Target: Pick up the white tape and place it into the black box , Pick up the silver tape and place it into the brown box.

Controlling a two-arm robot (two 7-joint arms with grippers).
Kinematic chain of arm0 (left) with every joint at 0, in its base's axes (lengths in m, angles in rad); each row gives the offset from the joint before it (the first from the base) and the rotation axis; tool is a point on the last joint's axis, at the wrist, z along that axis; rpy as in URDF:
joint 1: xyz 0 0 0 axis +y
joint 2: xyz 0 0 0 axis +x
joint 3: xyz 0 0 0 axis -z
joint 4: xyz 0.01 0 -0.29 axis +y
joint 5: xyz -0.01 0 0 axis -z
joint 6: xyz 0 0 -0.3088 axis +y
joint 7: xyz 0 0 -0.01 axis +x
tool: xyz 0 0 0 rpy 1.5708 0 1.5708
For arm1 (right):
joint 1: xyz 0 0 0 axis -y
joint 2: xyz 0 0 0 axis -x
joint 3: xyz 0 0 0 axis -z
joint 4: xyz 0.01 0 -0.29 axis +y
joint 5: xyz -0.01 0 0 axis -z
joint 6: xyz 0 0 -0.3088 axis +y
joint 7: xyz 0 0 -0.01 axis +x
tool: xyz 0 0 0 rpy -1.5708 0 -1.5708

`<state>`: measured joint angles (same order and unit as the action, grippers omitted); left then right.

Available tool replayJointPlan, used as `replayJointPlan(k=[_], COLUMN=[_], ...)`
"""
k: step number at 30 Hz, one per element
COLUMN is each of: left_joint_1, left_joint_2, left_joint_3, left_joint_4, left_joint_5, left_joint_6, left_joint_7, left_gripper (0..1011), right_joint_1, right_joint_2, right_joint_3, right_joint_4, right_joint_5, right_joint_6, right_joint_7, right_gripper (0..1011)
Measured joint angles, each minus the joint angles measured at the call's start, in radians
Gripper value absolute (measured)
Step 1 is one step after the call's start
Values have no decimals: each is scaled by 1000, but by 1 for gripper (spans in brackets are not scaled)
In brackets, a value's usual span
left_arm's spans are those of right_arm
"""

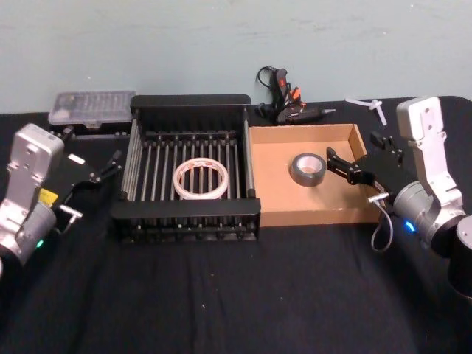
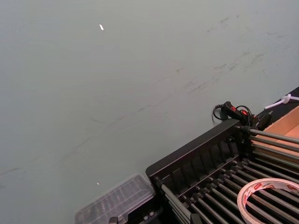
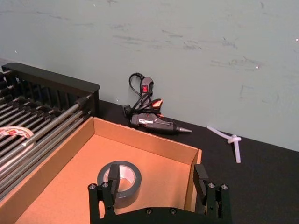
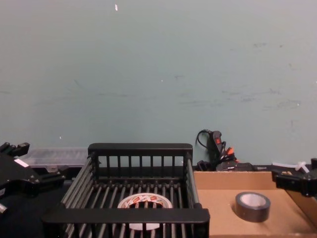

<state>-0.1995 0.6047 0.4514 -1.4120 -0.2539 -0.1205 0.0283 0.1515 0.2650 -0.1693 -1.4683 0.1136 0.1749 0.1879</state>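
The white tape [image 1: 200, 179] lies flat on the slatted floor of the black box [image 1: 184, 209], also seen as white tape [image 2: 243, 196] [image 4: 145, 202] [image 3: 11, 133]. The silver tape [image 1: 296, 174] rests flat inside the brown box [image 1: 276, 188], toward its right half. My right gripper [image 1: 330, 161] is open just right of the silver tape, low over the brown box. In the right wrist view the right gripper [image 3: 155, 179] spreads wide, one finger [image 3: 110, 179] overlapping the silver tape [image 3: 126, 198]. My left gripper [image 1: 114, 164] hangs open left of the black box, holding nothing.
A glue gun [image 1: 284, 99] with its cord lies behind the brown box. White glue sticks [image 1: 369, 105] sit at the back right. A clear plastic case [image 1: 92, 107] stands behind the black box's left corner. Black cloth covers the table's front.
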Motion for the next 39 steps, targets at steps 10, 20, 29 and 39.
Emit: replayJointPlan(k=[10, 20, 29, 39], left_joint_1=[0, 0, 0, 0], left_joint_2=[0, 0, 0, 0], left_joint_3=[0, 0, 0, 0], left_joint_4=[0, 0, 0, 0], left_joint_5=[0, 0, 0, 0], left_joint_6=[0, 0, 0, 0], left_joint_7=[0, 0, 0, 0], left_gripper=[1001, 1001, 1001, 1001], right_joint_1=[1, 1, 1, 1], right_joint_2=[0, 1, 1, 2], right_joint_3=[-1, -2, -3, -3], right_joint_4=[1, -1, -2, -3], right_joint_5=[-1, 0, 0, 1], right_joint_6=[2, 2, 3, 3], right_joint_7=[0, 0, 1, 1], right_gripper=[1002, 1002, 1002, 1002])
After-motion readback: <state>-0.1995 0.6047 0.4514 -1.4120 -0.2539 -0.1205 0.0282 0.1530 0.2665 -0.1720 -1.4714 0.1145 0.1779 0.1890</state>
